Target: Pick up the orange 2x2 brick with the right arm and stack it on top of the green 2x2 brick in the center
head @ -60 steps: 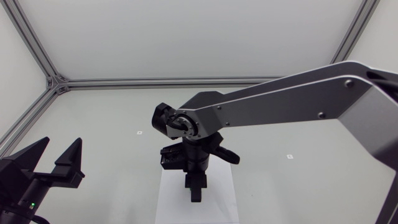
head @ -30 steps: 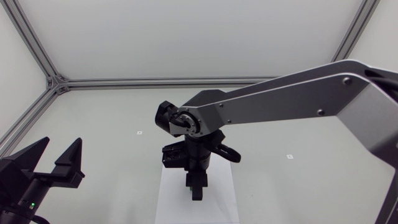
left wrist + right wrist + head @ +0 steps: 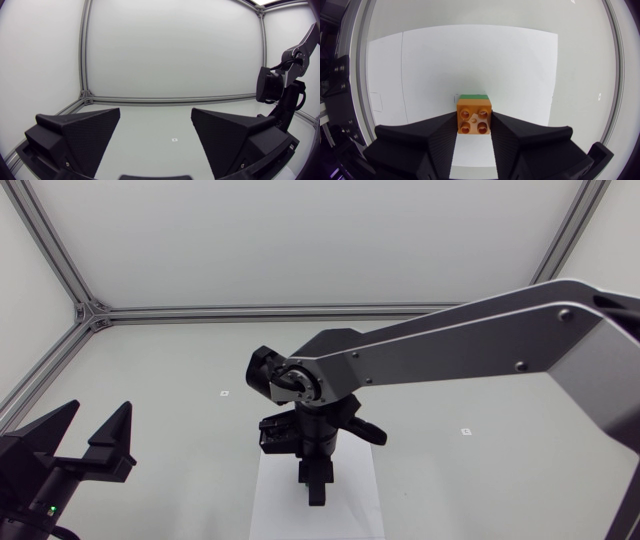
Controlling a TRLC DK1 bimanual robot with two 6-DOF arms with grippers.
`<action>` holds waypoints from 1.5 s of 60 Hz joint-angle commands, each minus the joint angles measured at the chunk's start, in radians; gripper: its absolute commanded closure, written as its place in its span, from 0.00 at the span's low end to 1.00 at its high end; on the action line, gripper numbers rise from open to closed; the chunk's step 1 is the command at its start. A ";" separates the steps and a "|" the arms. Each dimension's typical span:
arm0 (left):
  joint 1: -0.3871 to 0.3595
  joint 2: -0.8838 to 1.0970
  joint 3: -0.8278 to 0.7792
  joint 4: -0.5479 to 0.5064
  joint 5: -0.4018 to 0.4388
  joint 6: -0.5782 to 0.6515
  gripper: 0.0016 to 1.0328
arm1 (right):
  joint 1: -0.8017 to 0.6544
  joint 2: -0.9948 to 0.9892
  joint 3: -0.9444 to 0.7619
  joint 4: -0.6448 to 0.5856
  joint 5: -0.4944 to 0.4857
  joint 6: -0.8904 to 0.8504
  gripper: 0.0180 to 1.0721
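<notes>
Right wrist view shows the right fingers [image 3: 437, 137] closed on the orange brick [image 3: 475, 116], one against each side face, studs towards the camera. I judge this side grip leaves the underside free to press onto studs below. Just past the orange brick's far edge shows a strip of the green brick [image 3: 473, 97], so the two look nearly lined up, though I cannot tell whether the orange one is seated or hangs just above. Both are over the white sheet [image 3: 480, 60] at the middle of the counter [image 3: 450, 380], where the right arm [image 3: 450, 345] points straight down, likely for a square push. The left fingers [image 3: 80, 132] stand wide apart, holding nothing, with the left arm [image 3: 40, 480] at the counter's edge, out of the way. Count: one orange brick, one green brick, one sheet, two arms, two fingers each
</notes>
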 commanded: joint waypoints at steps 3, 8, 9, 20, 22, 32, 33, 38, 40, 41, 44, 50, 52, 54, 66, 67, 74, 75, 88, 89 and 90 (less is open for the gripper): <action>-0.008 -0.003 -0.041 -0.011 0.003 0.006 0.04 | 0.005 0.108 -0.051 -0.061 0.014 -0.006 0.95; -0.008 -0.003 -0.041 -0.011 0.003 0.006 0.04 | 0.006 0.117 -0.046 -0.070 0.014 -0.009 0.95; -0.008 -0.003 -0.041 -0.011 0.003 0.006 0.04 | 0.006 0.120 -0.044 -0.072 0.014 -0.009 0.95; -0.008 -0.003 -0.041 -0.011 0.003 0.006 0.04 | -0.006 0.129 -0.051 -0.070 0.002 -0.021 0.95; -0.008 -0.003 -0.041 -0.011 0.003 0.006 0.04 | -0.007 0.129 -0.054 -0.070 -0.003 -0.023 0.95; -0.008 -0.003 -0.041 -0.011 0.003 0.006 0.04 | -0.010 0.137 -0.067 -0.060 -0.017 -0.029 0.95; -0.008 -0.003 -0.041 -0.011 0.003 0.006 0.04 | -0.012 0.138 -0.069 -0.058 -0.020 -0.029 0.95; -0.008 -0.003 -0.041 -0.011 0.003 0.006 0.04 | -0.013 0.134 -0.077 -0.041 -0.024 -0.029 0.95; -0.008 -0.003 -0.041 -0.011 0.003 0.006 0.04 | -0.013 0.128 -0.081 -0.035 -0.024 -0.027 0.95; -0.008 -0.003 -0.041 -0.011 0.003 0.006 0.04 | -0.013 0.125 -0.086 -0.031 -0.024 -0.024 0.95; -0.008 -0.003 -0.041 -0.011 0.003 0.006 0.04 | -0.010 0.115 -0.089 -0.026 -0.024 -0.018 0.95; -0.008 -0.003 -0.041 -0.011 0.003 0.006 0.04 | -0.004 0.103 -0.101 -0.012 -0.024 -0.009 0.95; -0.008 -0.003 -0.041 -0.011 0.003 0.006 0.04 | -0.006 0.106 -0.101 -0.008 -0.023 -0.007 0.95; -0.008 -0.003 -0.041 -0.011 0.003 0.006 0.04 | -0.007 0.109 -0.098 -0.008 -0.023 -0.007 0.95; -0.008 -0.003 -0.041 -0.011 0.003 0.006 0.04 | -0.015 0.103 -0.072 -0.012 -0.023 -0.018 0.95; -0.008 -0.003 -0.041 -0.011 0.003 0.006 0.04 | -0.015 0.099 -0.070 -0.012 -0.023 -0.018 0.95; -0.008 -0.003 -0.041 -0.011 0.003 0.006 0.04 | -0.009 0.085 -0.058 -0.023 -0.023 -0.021 0.95; -0.008 -0.003 -0.041 -0.011 0.003 0.006 0.04 | -0.009 0.083 -0.057 -0.023 -0.023 -0.021 0.95; -0.008 -0.003 -0.041 -0.011 0.003 0.006 0.04 | -0.007 0.077 -0.044 -0.027 -0.023 -0.017 0.85; -0.008 -0.003 -0.041 -0.011 0.003 0.006 0.04 | -0.007 0.077 -0.044 -0.027 -0.023 -0.015 0.84; -0.008 -0.003 -0.041 -0.011 0.003 0.006 0.04 | -0.007 0.076 -0.043 -0.027 -0.023 -0.015 0.83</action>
